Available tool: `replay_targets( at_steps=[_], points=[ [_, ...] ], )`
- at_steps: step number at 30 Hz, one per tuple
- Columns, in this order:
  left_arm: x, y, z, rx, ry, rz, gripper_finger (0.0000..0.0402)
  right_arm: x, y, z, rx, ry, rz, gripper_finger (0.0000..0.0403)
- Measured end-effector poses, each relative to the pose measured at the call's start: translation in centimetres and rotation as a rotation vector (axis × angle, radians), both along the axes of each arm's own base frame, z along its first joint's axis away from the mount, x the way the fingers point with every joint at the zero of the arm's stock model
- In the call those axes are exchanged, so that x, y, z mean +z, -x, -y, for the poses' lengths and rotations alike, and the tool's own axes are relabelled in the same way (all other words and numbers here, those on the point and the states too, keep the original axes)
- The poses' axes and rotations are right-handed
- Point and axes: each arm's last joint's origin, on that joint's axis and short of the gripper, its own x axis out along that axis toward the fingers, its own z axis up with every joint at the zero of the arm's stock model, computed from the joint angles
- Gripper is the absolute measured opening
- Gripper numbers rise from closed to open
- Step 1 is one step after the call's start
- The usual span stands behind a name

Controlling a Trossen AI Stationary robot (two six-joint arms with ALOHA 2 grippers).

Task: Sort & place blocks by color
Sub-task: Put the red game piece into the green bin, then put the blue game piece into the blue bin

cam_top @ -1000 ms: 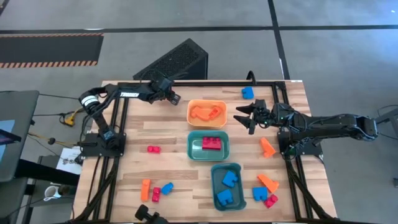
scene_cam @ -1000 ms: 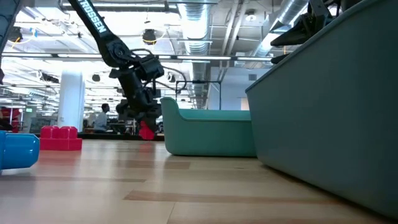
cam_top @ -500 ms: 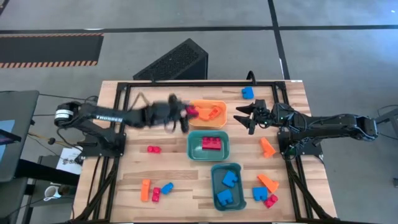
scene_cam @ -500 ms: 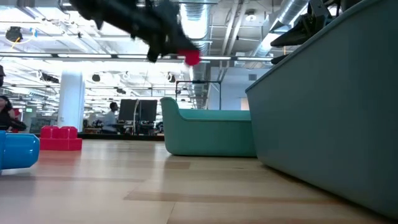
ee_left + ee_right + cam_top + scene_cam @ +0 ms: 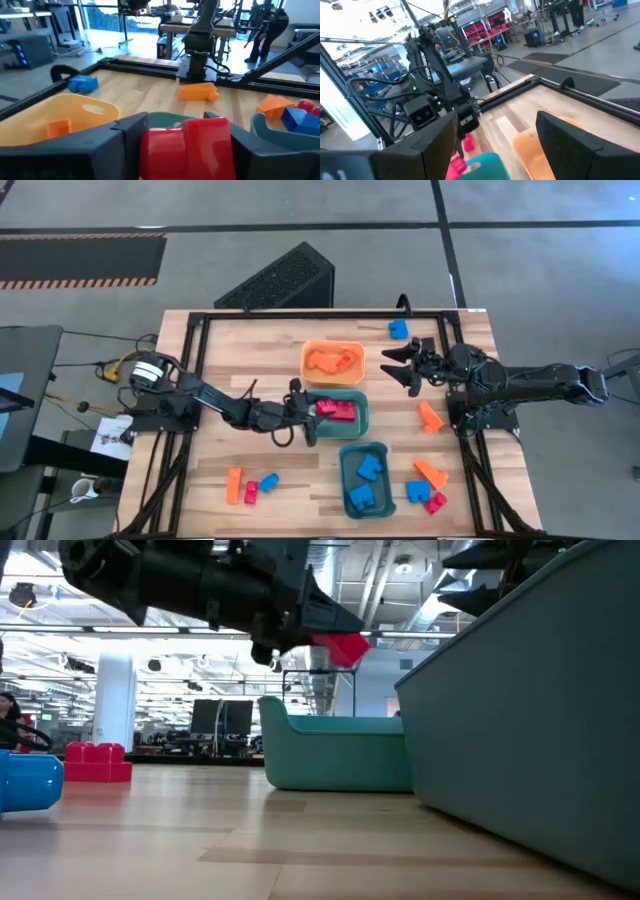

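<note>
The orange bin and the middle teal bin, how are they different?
The orange bin is orange with orange blocks inside; the middle teal bin is teal with one red block inside. The left gripper holds a red block at the teal bin's edge; no gripper is over the orange bin. The right gripper waits open beside the orange bin. Both are rectangular trays on the table.

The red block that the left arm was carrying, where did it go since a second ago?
The left pincer swung from the table's far left corner, past the orange bin, to the middle teal bin, carrying the red block between its fingers over the rim. The right pincer barely moved, open; loose blocks stayed put.
</note>
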Motion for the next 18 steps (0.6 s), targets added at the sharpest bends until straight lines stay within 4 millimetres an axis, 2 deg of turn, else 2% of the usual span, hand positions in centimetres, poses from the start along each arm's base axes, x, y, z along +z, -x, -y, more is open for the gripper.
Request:
replay_targets(
  at_steps=[6, 10, 13, 18],
  points=[
    [-0.6, -0.6, -0.5, -0.069, 0.055, -0.088, 0.0246, 0.0, 0.1, 0.0, -0.002, 0.016, -0.004, 0.0291],
    [0.1, -1.0, -0.8, -0.049, 0.027, -0.091, 0.0288, 0.0, 0.2, 0.3, -0.023, 0.016, -0.009, 0.0291],
    [1.4, -1.0, -1.0, 0.019, -0.004, -0.041, 0.0304, -0.2, 0.3, 0.9, -0.086, 0.006, -0.046, 0.0291],
    [4.4, -0.2, -1.2, 0.046, -0.054, 0.073, 0.0301, 0.0, 0.7, 2.6, -0.311, -0.042, -0.29, 0.0291]
  ],
)
